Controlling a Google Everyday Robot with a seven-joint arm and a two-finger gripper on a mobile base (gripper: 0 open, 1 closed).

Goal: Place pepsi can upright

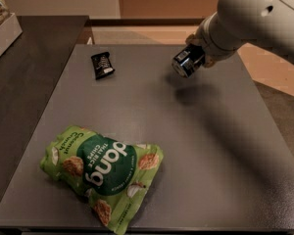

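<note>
The pepsi can [187, 61] is dark blue with a silver end. It hangs tilted on its side in the air above the far right part of the grey table [186, 141]. My gripper [198, 53] is shut on the can, at the end of the white arm that comes in from the upper right. The can's shadow [196, 93] lies on the table just below and in front of it. The fingers are mostly hidden behind the can and the wrist.
A small black snack wrapper [102, 64] lies at the far left of the table. A green bag of rice chips [104, 173] lies at the near left. A darker counter [24, 82] runs along the left side, with a white box [2, 26] on it.
</note>
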